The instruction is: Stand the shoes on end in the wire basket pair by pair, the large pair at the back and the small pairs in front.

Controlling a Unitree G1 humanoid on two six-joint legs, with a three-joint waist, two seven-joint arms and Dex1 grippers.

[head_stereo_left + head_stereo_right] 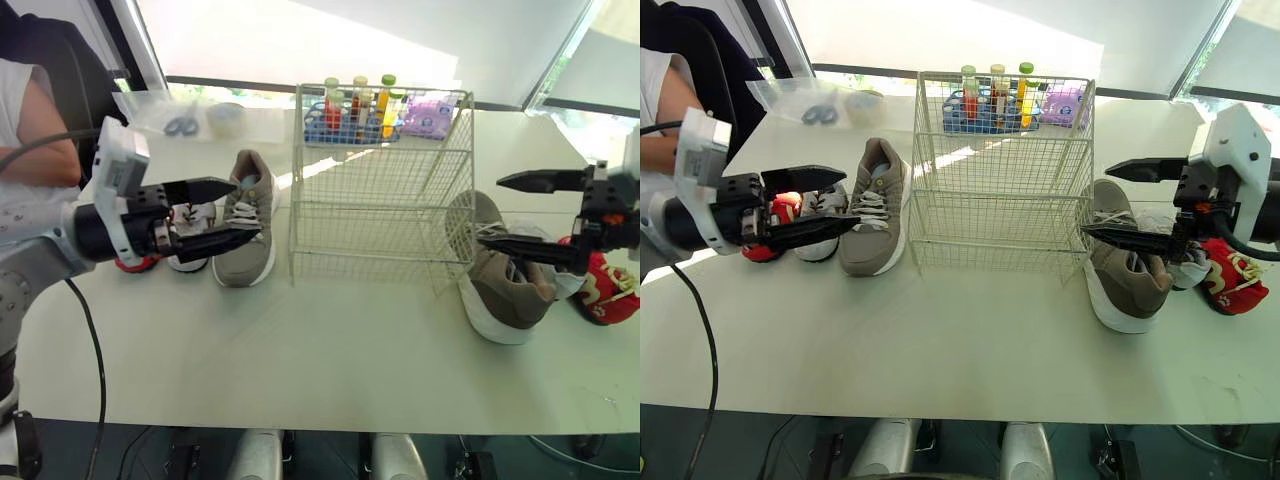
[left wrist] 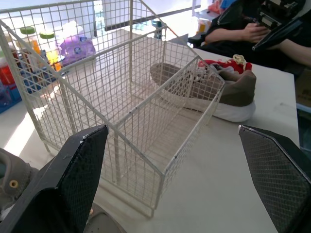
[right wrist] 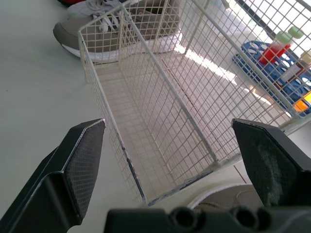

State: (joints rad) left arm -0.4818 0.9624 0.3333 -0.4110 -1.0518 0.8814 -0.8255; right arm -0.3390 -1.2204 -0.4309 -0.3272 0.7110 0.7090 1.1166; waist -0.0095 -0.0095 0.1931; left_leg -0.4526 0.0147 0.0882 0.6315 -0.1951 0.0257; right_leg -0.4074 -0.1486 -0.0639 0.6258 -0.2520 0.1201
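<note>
Both grippers are spread wide and grasp nothing. Left gripper (image 1: 246, 208) hovers at the laces of the left taupe sneaker (image 1: 245, 240), which lies flat on its sole just left of the wire basket (image 1: 380, 232). Right gripper (image 1: 490, 211) hangs over the right taupe sneaker (image 1: 505, 290), also flat on its sole, close to the basket's right wall. Neither gripper's lower finger touches a shoe. A small white shoe (image 1: 190, 262) and a small red shoe (image 1: 135, 264) sit left of the left sneaker; another red shoe (image 1: 600, 290) lies right of the right sneaker. All rest on the white table (image 1: 330, 370). Behind the basket stand a blue tube rack (image 1: 345, 125), a purple packet (image 1: 430, 115) and a clear bag (image 1: 175, 112). A person's arm (image 1: 35, 160) shows at the far left
</note>
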